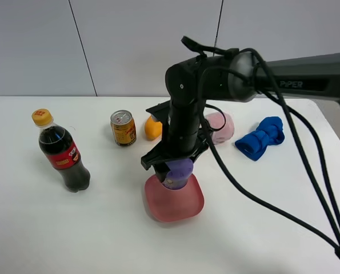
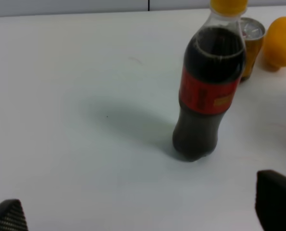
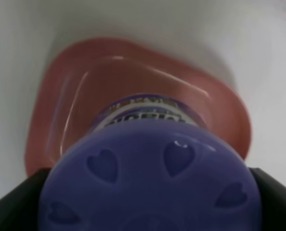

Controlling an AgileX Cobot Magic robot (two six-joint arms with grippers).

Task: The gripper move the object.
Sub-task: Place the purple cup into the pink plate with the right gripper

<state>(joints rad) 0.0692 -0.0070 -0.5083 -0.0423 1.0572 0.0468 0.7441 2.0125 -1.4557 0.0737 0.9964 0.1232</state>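
Note:
My right gripper (image 1: 175,166) is shut on the lavender-purple round container (image 1: 177,173) and holds it just over the pink square plate (image 1: 187,204) in the middle of the table. In the right wrist view the container's heart-embossed lid (image 3: 152,178) fills the foreground between the black fingers, with the pink plate (image 3: 61,96) right below it. I cannot tell whether the container touches the plate. My left gripper (image 2: 143,211) is open and empty well above the table, near the cola bottle (image 2: 207,86); it is out of the exterior view.
On the table stand a cola bottle (image 1: 60,151) at the left, a gold can (image 1: 123,127), an orange object (image 1: 152,128), a pink container (image 1: 221,127) behind the arm, and a blue rolled cloth (image 1: 261,138) at the right. Black cables (image 1: 307,188) trail to the right.

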